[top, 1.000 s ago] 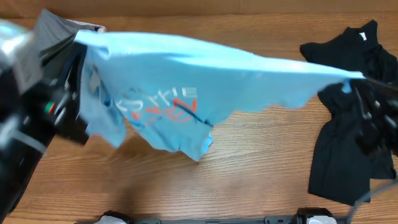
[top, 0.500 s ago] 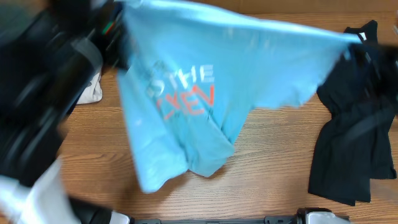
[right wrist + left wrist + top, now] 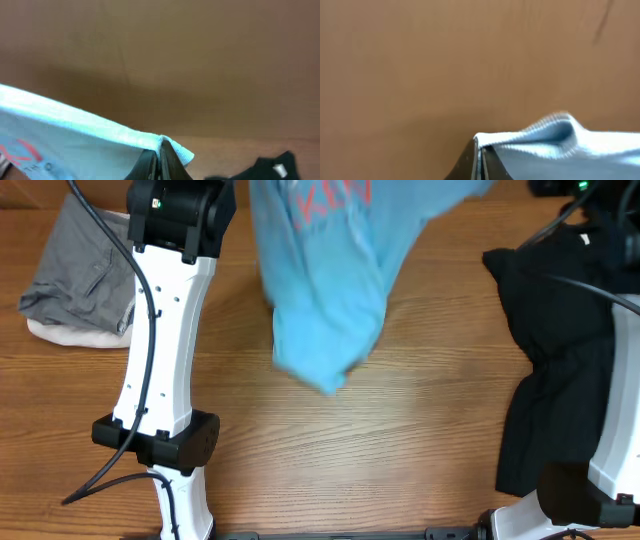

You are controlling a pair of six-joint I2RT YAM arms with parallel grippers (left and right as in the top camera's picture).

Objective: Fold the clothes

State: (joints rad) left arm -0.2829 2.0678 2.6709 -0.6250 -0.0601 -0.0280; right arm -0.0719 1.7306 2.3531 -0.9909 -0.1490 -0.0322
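High over the far side of the bench (image 3: 420, 440), the blue T-shirt (image 3: 330, 290) hangs in the air between the two arms. Its top goes out of the picture at the far edge. Its low end hangs down toward the wood, and I cannot tell if it touches. Red letters (image 3: 335, 200) show near the top of it. The left hand (image 3: 480, 152) is pinched tight on one edge of the blue T-shirt, with a little fold of cloth sticking up beside it. The right hand (image 3: 161, 150) is pinched tight on another edge. A black shirt (image 3: 545, 380) lies on the right side of the bench, partly under the right arm (image 3: 612, 450). On the far left, a grey piece (image 3: 80, 270) lies on top of a cream piece (image 3: 65, 335). The white left arm (image 3: 165, 350) stands just right of them.
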